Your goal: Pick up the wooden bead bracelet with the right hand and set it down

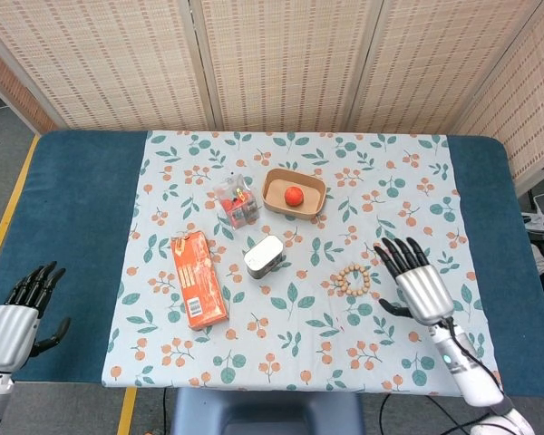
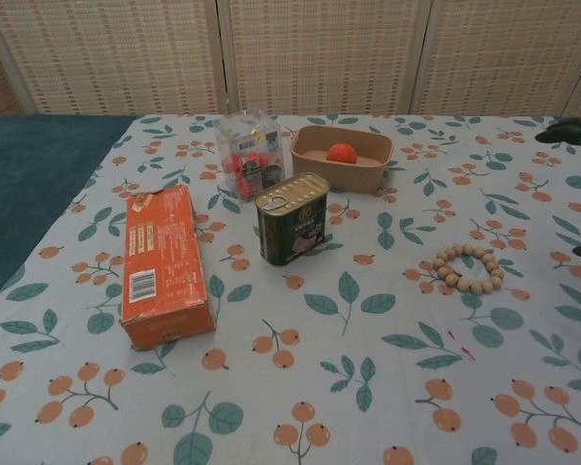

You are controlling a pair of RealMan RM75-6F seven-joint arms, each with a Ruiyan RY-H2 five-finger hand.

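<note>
Wooden bead bracelet is lying flat on the tablecloth, toward the table's right edge, right of the tin can. Right hand is hovering just beside it, fingers spread, holding nothing. Left hand is sitting near the front-left corner, fingers apart, also empty.

- The pale wooden bead bracelet looks matt and smooth.
- My right hand has a glossy silver metal back and black fingers.
- The leaf-printed tablecloth is soft matt fabric.
- The dark can has a shiny metal lid.
- The orange box is creased cardboard.
</note>
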